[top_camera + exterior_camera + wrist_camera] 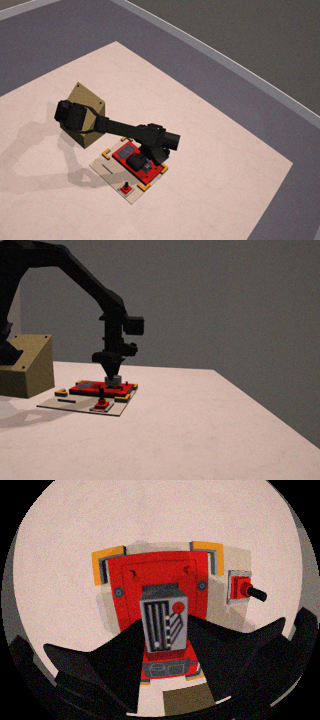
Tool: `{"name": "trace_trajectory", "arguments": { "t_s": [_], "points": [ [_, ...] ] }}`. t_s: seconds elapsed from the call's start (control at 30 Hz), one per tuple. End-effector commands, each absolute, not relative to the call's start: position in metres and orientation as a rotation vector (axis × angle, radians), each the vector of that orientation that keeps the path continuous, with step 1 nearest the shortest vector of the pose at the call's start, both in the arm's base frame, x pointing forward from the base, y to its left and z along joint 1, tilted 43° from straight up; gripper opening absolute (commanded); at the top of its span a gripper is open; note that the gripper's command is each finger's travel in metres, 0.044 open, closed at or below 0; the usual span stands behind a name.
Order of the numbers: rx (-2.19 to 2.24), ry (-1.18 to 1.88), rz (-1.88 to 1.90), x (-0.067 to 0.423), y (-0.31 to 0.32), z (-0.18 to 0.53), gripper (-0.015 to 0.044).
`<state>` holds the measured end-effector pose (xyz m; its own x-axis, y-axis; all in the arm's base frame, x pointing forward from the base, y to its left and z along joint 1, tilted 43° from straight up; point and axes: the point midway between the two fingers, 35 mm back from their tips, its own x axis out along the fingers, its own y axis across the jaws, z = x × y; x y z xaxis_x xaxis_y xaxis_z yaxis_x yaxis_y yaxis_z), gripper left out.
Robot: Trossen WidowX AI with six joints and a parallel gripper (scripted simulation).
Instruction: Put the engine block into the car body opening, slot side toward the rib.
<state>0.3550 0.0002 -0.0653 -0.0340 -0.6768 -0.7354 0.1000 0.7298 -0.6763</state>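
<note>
The red car body (153, 175) (78, 389) (167, 562) lies flat between orange corner brackets. Its dark opening (118, 387) shows below the engine block. The grey engine block (147, 164) (117, 380) (165, 625) is upright, its top with dark stripes and a red round cap facing up in the wrist view. My gripper (146, 162) (112, 378) (164, 621) is shut on the block from both sides, fingers pointing down. The block stands clearly proud of the body, low over the opening; whether its underside has entered is hard to tell. The rib and the slot side are hidden.
Orange brackets (143, 187) (122, 398) (212, 552) stand at the body's corners. A red piece with a black upright stem (126, 188) (101, 404) (241, 587) sits beside the body, near a thin dark bar (107, 168) (66, 400). A brown wedge block (85, 96) (38, 374) stands at the arm's base.
</note>
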Motion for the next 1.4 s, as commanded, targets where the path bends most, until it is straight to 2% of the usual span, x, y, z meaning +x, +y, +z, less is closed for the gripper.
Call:
{"name": "trace_trajectory", "arguments": {
  "t_s": [0.0,1.37],
  "points": [
    [-0.503,1.485,-0.664,0.355,-0.0005,-0.0664,0.0159],
    [-0.503,1.485,-0.664,0.3548,-0.0075,-0.074,0.0159]
  ]
}}
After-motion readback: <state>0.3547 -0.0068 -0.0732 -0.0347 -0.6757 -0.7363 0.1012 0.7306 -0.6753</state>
